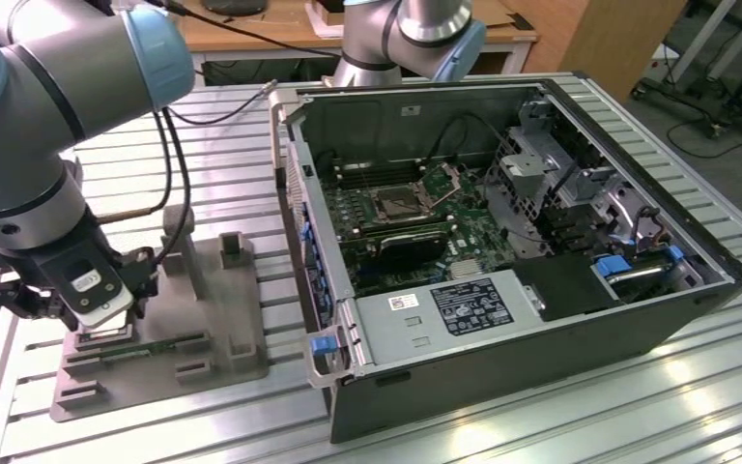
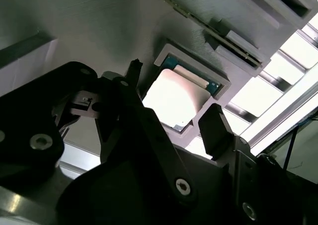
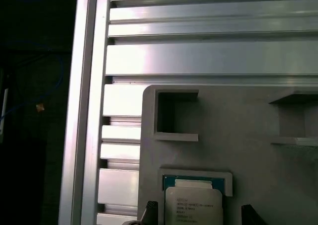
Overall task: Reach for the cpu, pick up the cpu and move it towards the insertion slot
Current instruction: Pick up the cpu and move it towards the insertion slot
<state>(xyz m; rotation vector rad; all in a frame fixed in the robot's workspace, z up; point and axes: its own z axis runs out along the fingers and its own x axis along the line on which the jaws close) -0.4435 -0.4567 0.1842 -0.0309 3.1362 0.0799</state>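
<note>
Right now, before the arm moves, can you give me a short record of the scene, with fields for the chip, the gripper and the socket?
chip: cpu lies flat in a pocket of the grey holder, silver top up
gripper: gripper open, low over the cpu, one finger on each side
socket: insertion slot inside the open computer case, plate looks lifted
progress: cpu not yet picked up

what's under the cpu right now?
The shiny square silver-topped cpu lies in a raised-rim pocket of the grey plastic fixture plate. The pocket floor is hidden by the chip itself. The open gripper straddles it.
</note>
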